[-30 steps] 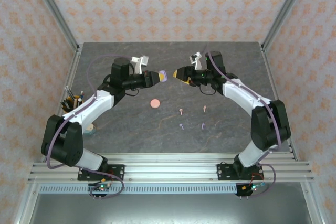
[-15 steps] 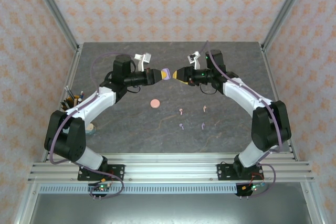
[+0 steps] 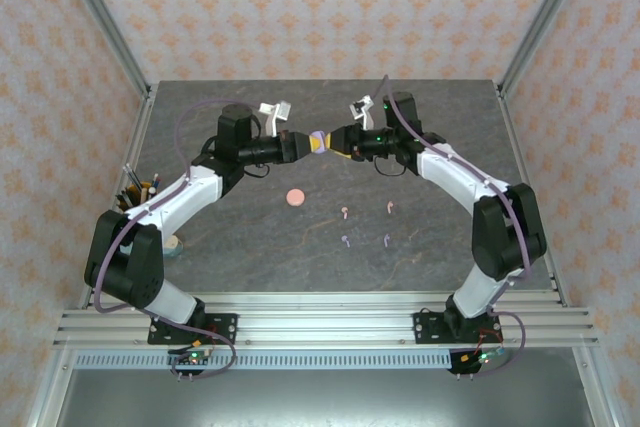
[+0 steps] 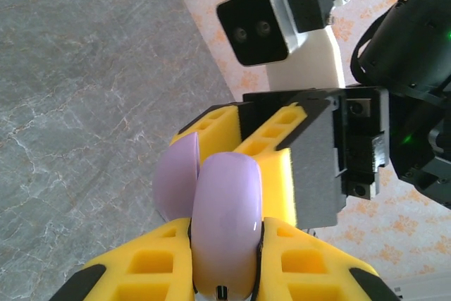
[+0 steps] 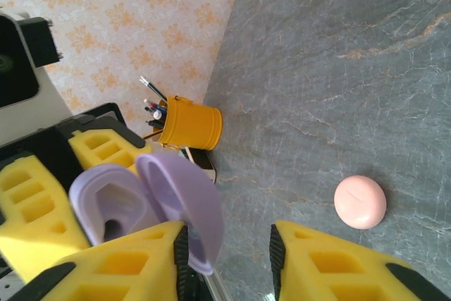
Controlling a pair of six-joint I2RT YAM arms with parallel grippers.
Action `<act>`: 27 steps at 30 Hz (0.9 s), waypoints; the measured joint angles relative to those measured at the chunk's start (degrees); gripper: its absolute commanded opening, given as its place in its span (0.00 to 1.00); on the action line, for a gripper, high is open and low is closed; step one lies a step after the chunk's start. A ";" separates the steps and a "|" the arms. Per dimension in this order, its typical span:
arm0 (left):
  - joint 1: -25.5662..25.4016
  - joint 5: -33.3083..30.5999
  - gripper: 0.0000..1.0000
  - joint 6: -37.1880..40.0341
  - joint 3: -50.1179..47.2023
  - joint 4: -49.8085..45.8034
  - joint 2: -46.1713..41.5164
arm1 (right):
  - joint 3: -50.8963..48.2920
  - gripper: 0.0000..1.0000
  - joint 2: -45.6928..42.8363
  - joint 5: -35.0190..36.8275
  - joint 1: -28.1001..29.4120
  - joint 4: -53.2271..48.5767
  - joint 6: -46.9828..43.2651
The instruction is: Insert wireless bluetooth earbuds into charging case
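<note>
The left pincer [image 3: 304,144] is clamped on the lilac case [image 4: 225,223], held above the far middle of the table [image 3: 450,257]. The lid [image 5: 180,202] of the case stands ajar. Nose to nose with it, the right pincer [image 5: 229,259] has its jaws apart, with the lid between them and resting against one finger. On the table nearer the arms lie the pink earbuds [image 3: 345,212] and lilac earbuds [image 3: 345,241] in a loose square. A pink case [image 3: 295,197] lies just to their left. A pen cup [image 5: 190,125] stands at the table's left edge.
</note>
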 measured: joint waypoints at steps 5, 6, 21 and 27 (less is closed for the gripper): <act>-0.07 -0.04 0.00 0.02 0.74 -0.24 0.00 | 0.31 0.28 0.13 -0.04 0.15 0.52 0.42; -0.07 -0.07 0.00 0.04 0.74 -0.24 0.00 | 0.39 0.26 0.15 -0.11 0.15 0.55 0.52; -0.39 -1.18 0.13 0.20 0.81 -1.16 0.96 | 0.90 0.00 1.70 -1.01 0.24 0.76 1.40; -1.07 -1.44 0.64 0.98 1.20 -1.73 0.96 | 1.55 0.00 1.77 -0.04 0.35 -1.11 0.20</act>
